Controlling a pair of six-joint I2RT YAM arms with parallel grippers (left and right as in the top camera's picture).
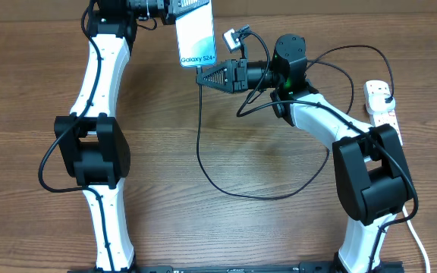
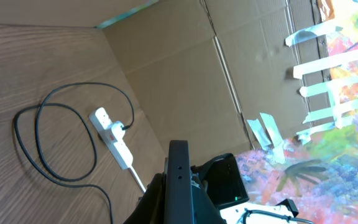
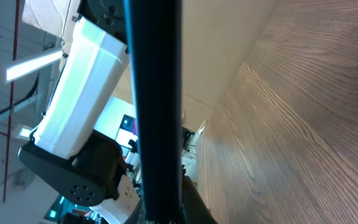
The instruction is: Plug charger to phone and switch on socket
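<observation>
My left gripper (image 1: 174, 10) is shut on the phone (image 1: 196, 36) and holds it raised at the table's far edge, with its light blue screen up and its dark text toward the near end. In the left wrist view only the phone's black edge (image 2: 179, 183) shows between the jaws. My right gripper (image 1: 203, 77) is shut on the connector end of the black charger cable (image 1: 200, 144), right at the phone's near end. The tip itself is hidden. The phone's dark edge (image 3: 157, 106) runs down the middle of the right wrist view. The white socket (image 1: 381, 102) lies at the far right with the charger's white plug (image 2: 123, 127) in it.
The charger cable runs in a wide loop (image 2: 55, 143) over the wooden table between my right gripper and the socket. A cardboard wall (image 2: 185, 68) stands behind the table's far edge. The socket's thick white cord (image 1: 416, 235) runs toward the front right.
</observation>
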